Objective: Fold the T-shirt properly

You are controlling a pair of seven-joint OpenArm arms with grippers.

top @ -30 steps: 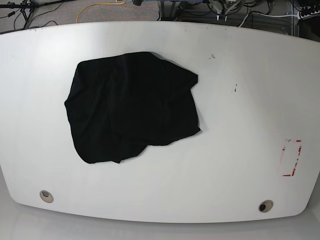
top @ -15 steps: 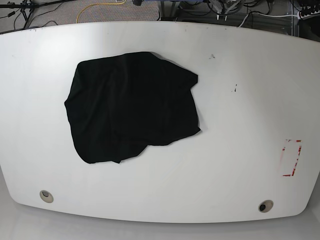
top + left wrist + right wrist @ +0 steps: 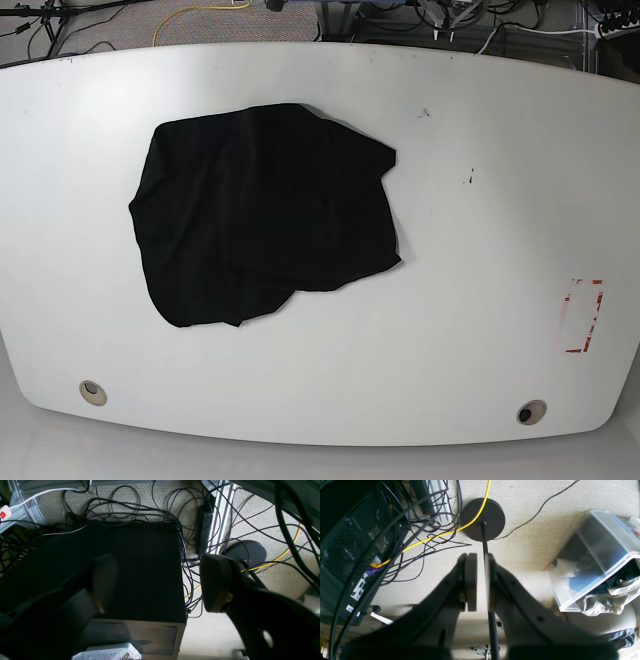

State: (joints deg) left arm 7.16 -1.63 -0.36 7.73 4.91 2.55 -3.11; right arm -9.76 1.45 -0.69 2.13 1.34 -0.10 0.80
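The left gripper (image 3: 160,585) has its jaws spread wide with nothing between them, and its camera looks down past the table onto a dark computer case (image 3: 140,575) and a tangle of cables (image 3: 190,530) on the carpet. The right gripper (image 3: 480,580) has its pads drawn almost together, a thin slit of floor showing between them and nothing held; below it are a round stand base (image 3: 482,520), a yellow cable (image 3: 440,533) and a clear plastic bin (image 3: 595,557) of cloth. Neither arm shows in the base view, so both appear to be parked off the white table (image 3: 480,330), well away from the work. The T-shirt (image 3: 260,210) lies bunched on that table, toward the far left of it as the base view shows it, with one peak pointing toward the far edge, a corner jutting toward the table's middle and a ragged lobe sagging toward the near edge. No collar, sleeve or hem can be picked out in the black cloth. The step in hand looks like the first approach, with nothing yet folded. To do it well, the shirt likely needs spreading flat before any fold: bring both grippers over the table, the right one opening on the way, and take two clear outer corners, one near the jutting corner and one near the lobe, pinching only the top layer. A grab into the thick middle risks dragging the whole heap instead of opening it.
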